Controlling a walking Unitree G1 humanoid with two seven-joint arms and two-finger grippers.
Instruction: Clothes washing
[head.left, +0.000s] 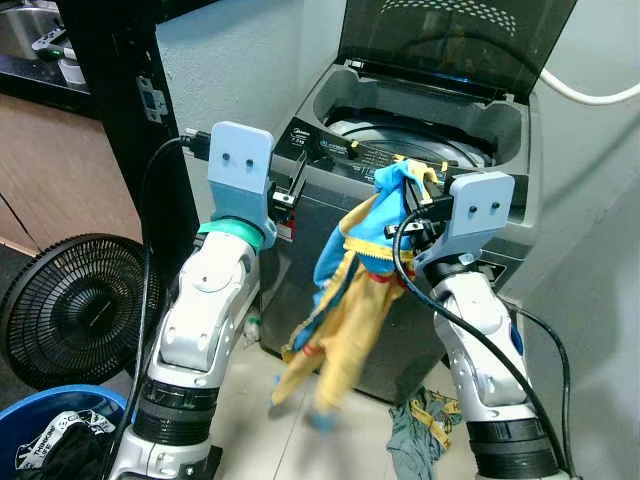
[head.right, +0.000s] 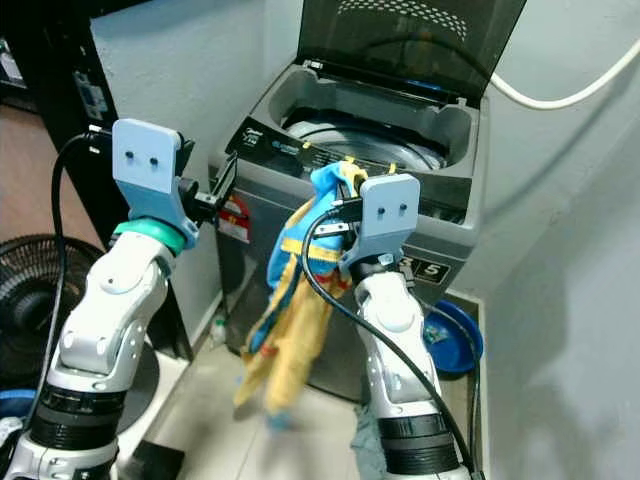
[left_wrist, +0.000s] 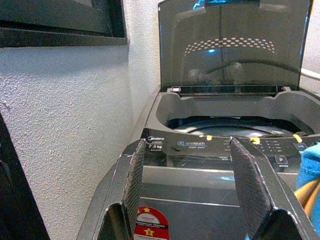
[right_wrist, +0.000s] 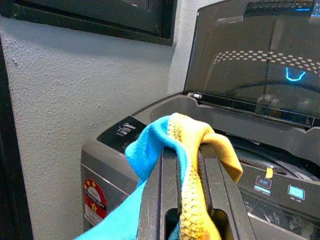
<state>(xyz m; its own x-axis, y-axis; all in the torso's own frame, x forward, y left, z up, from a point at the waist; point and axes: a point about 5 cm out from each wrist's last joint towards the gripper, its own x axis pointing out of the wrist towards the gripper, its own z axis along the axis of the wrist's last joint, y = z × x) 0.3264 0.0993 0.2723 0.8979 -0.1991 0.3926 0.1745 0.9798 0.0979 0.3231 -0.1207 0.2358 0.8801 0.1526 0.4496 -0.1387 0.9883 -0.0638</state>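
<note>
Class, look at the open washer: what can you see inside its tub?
Inside the washer only the drum's grey rim shows, its depth hidden. The right gripper holds a blue-yellow cloth in front.

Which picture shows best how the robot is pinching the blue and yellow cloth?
The right wrist view: the right gripper has its black fingers clamped on the bunched top of the blue and yellow cloth. The eye views show the cloth hanging before the washing machine; the left wrist view catches just its edge.
</note>
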